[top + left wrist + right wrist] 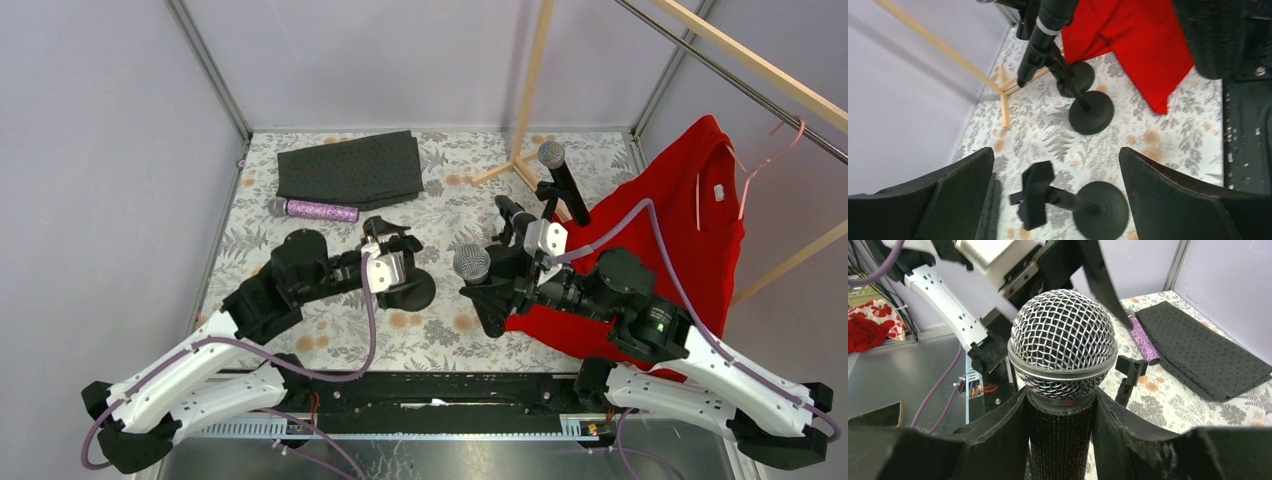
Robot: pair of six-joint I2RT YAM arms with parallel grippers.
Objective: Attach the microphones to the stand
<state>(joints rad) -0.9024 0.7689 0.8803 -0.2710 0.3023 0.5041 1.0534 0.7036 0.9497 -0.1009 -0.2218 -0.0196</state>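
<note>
My right gripper is shut on a black microphone just below its grey mesh head, with a finger on each side of the body. My left gripper is open and empty above an empty black stand with a round base; its fingers are above the clip. Another black microphone sits tilted in a stand at the back right. A further black one beside it is partly hidden. A purple glitter microphone lies on the table at the left.
A folded black cloth lies at the back left. A red shirt hangs on a wooden rack at the right and drapes onto the floral table. Two round stand bases stand close together near the shirt.
</note>
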